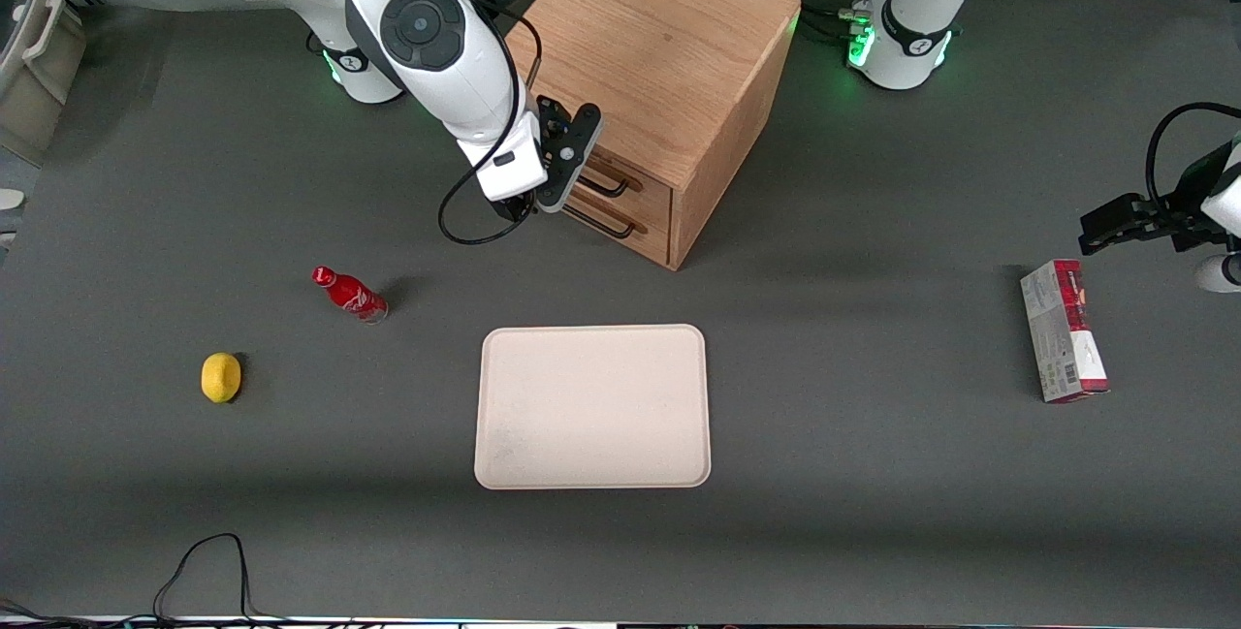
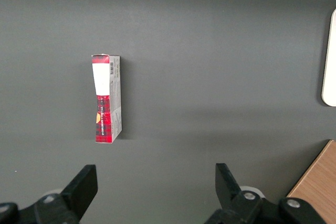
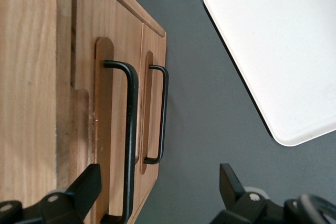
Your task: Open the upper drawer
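The oak cabinet (image 1: pixel 659 57) stands at the back middle of the table with two drawers in its front. The upper drawer (image 1: pixel 648 185) carries a long dark bar handle (image 1: pixel 609 185), and it looks shut. In the right wrist view the upper handle (image 3: pixel 131 140) runs close by one of my fingers (image 3: pixel 79 192), with the bottom drawer's handle (image 3: pixel 164 114) beside it. My right gripper (image 1: pixel 528 207) hangs just in front of the drawer fronts, at the working arm's end of the handles. In the right wrist view it (image 3: pixel 156 195) is open and empty, with the upper handle's end between its fingers.
A cream tray (image 1: pixel 592 406) lies nearer the front camera than the cabinet; it also shows in the right wrist view (image 3: pixel 273 51). A red cola bottle (image 1: pixel 349 294) and a lemon (image 1: pixel 221 377) lie toward the working arm's end. A red and white box (image 1: pixel 1062 330) lies toward the parked arm's end.
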